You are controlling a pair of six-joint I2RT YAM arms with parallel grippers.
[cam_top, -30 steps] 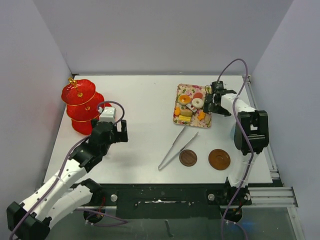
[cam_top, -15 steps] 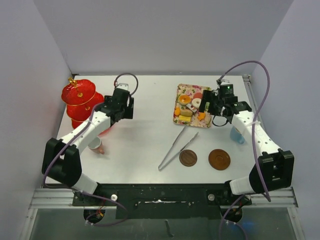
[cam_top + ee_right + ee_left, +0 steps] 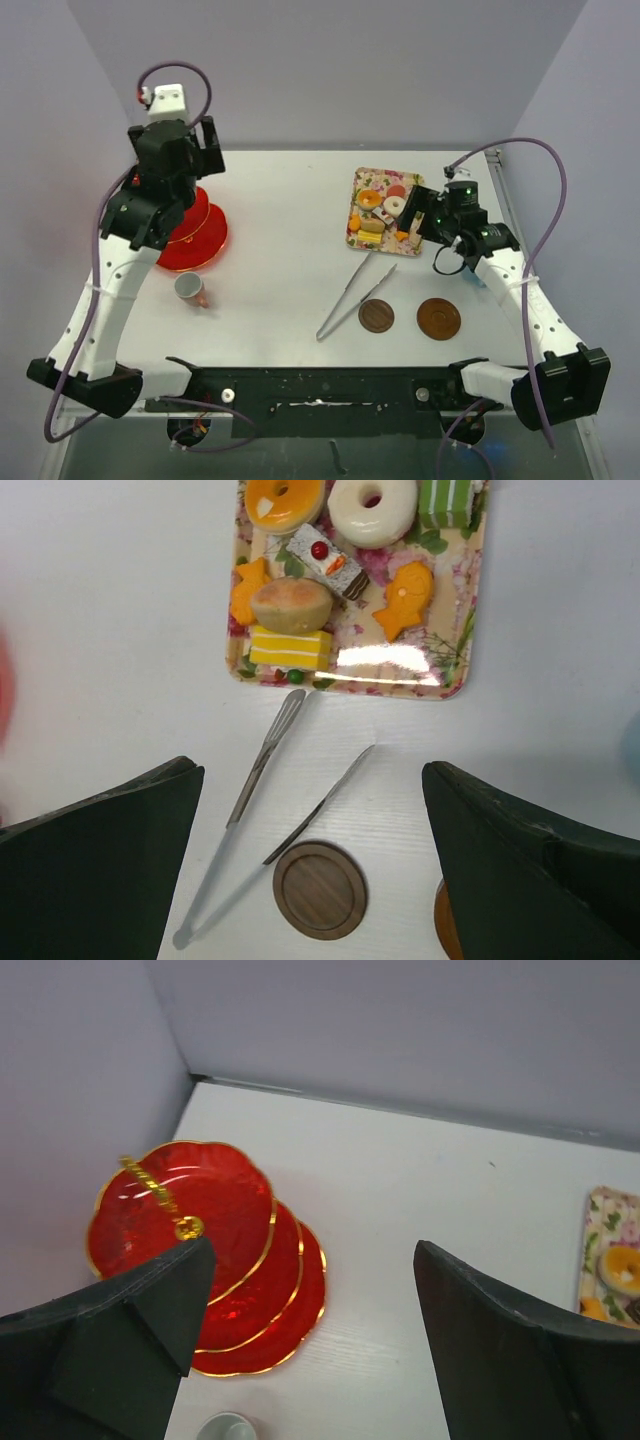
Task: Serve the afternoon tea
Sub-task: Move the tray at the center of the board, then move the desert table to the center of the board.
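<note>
Top view: my left gripper (image 3: 188,150) high above red stand (image 3: 190,240); pink cup (image 3: 189,289) just beside stand. My right gripper (image 3: 428,215) by tray (image 3: 353,238).
Left wrist: my fingers (image 3: 120,1340) apart, empty; stand on table below.
Right wrist: my fingers (image 3: 90,860) wide, empty; cakes (image 3: 290,605) on tray; tongs (image 3: 255,780), saucer (image 3: 320,890) nearer.

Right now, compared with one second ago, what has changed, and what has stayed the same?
The left arm unfolded and rose; the left gripper hangs open high above the red stand, holding nothing. The right arm straightened; the right gripper stayed open beside the tray. Nothing was grasped or released. Stand, tray, tongs, saucers, pink cup unmoved.
</note>
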